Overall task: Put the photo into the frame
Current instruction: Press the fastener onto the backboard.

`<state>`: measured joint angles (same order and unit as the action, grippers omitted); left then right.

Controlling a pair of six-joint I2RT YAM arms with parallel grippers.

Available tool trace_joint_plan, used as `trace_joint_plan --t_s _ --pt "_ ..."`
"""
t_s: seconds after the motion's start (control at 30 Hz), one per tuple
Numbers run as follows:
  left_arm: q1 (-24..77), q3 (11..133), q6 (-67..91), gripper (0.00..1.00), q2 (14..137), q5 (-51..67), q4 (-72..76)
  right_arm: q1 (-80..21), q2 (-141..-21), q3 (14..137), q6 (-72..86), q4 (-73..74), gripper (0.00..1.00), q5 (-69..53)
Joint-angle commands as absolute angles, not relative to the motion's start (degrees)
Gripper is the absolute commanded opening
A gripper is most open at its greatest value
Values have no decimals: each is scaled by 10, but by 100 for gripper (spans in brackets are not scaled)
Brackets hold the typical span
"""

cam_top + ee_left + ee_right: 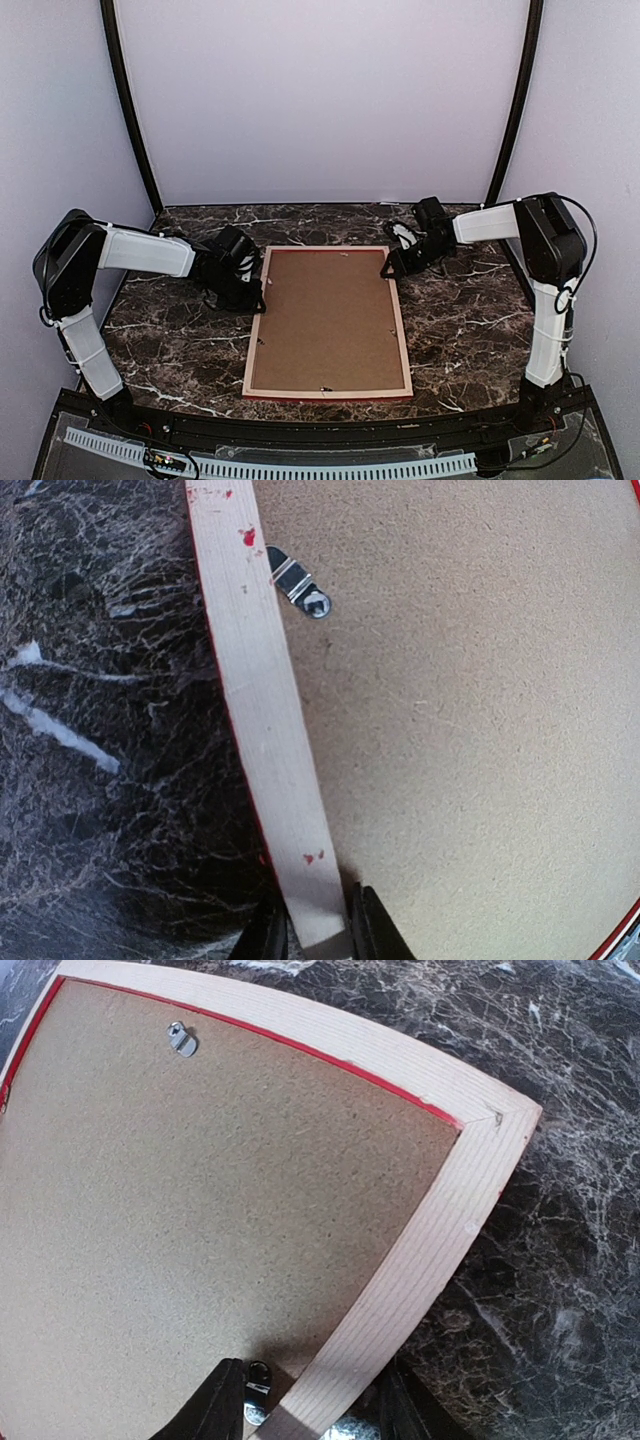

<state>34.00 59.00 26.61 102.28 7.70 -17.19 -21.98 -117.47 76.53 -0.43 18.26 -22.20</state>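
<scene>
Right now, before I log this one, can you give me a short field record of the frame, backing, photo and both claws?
frame: the frame lies face down on the marble table, pale rear rails up
backing board: brown backing board sits inside the rails
clip: metal clip on the board beside the left rail
photo: not visible in any view
left claw: closed on the frame's left rail
right claw: open, astride the right rail near the far corner

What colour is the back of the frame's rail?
The frame is pale wood, red-edged; right wrist view.
</scene>
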Motion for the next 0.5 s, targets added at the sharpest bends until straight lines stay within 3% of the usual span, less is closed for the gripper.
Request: trace_joint_plan --t_s 0.0,0.47 --pt "339 559 223 22 1060 60 -239 -221 -1175 749 -30 230 48 -203" --pt "339 557 222 22 1056 57 -240 -220 -1182 748 -58 241 46 -191"
